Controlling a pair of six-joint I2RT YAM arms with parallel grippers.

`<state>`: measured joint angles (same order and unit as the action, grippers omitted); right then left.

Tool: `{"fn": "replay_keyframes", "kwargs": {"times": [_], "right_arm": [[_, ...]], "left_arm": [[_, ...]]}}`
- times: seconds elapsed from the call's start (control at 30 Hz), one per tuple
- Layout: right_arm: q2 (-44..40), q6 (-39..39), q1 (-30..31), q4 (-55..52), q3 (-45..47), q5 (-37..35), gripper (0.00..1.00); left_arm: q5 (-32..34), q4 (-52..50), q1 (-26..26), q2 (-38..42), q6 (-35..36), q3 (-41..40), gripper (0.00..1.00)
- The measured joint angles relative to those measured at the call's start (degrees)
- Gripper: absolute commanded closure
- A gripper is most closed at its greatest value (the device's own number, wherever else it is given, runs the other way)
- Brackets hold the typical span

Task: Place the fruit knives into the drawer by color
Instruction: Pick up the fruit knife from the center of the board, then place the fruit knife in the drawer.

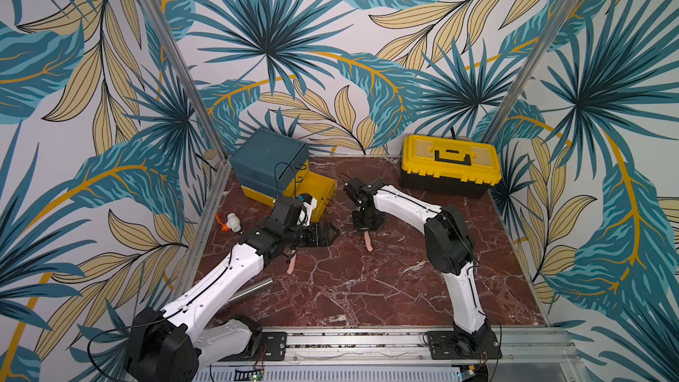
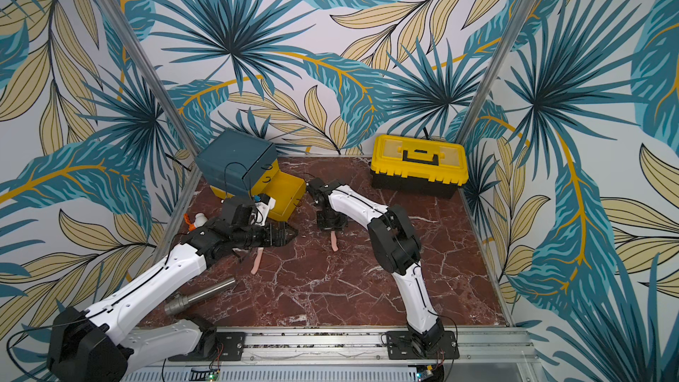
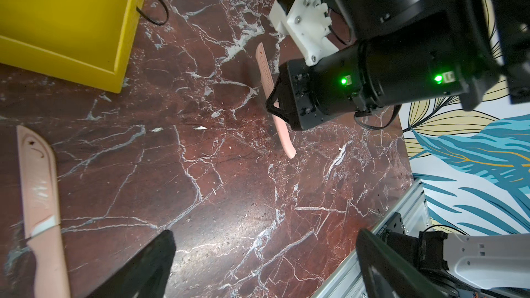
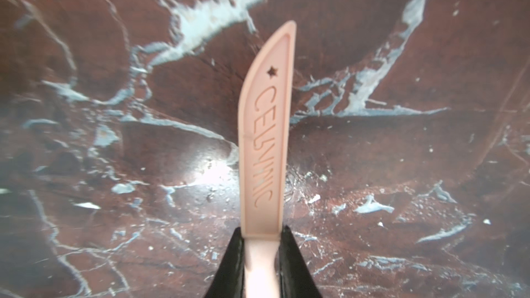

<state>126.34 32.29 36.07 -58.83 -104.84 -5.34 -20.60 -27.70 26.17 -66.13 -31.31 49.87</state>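
My right gripper (image 4: 262,233) is shut on a pink fruit knife (image 4: 266,139), gripping where blade meets handle, low over the marble top. In both top views its handle (image 1: 368,244) (image 2: 334,243) pokes out below the gripper (image 1: 368,228). A second pink knife (image 1: 292,266) (image 3: 43,196) lies flat on the table, partly under my left arm. My left gripper (image 1: 332,233) (image 3: 263,242) is open and holds nothing, hovering between the two knives. The drawer (image 1: 272,163) stands at the back left with one yellow drawer (image 1: 316,185) (image 3: 66,18) pulled out. No other knives show.
A yellow toolbox (image 1: 450,163) with a black handle sits at the back right. A shiny steel cylinder (image 2: 205,293) lies near the front left under my left arm. A white and orange fitting (image 1: 229,222) rests by the left wall. An aluminium rail (image 1: 367,341) runs along the front.
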Motion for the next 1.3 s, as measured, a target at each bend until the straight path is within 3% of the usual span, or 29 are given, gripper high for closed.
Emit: {"fn": "replay_keyframes", "kwargs": {"times": [0.33, 0.7, 1.3], "right_arm": [[4.3, 6.4, -0.9, -4.2, -6.7, 6.9, 0.98], [5.3, 16.2, -1.8, -3.8, -8.0, 16.8, 1.00], [7.0, 18.3, -1.9, 4.0, -25.0, 21.7, 1.00]], "left_arm": [[0.5, -1.8, -3.5, 0.0, 4.6, 2.2, 0.00], [0.4, -2.3, -5.0, -1.6, 8.6, 4.2, 0.00], [1.5, -4.3, -12.5, -5.7, 11.4, 10.3, 0.00]]}}
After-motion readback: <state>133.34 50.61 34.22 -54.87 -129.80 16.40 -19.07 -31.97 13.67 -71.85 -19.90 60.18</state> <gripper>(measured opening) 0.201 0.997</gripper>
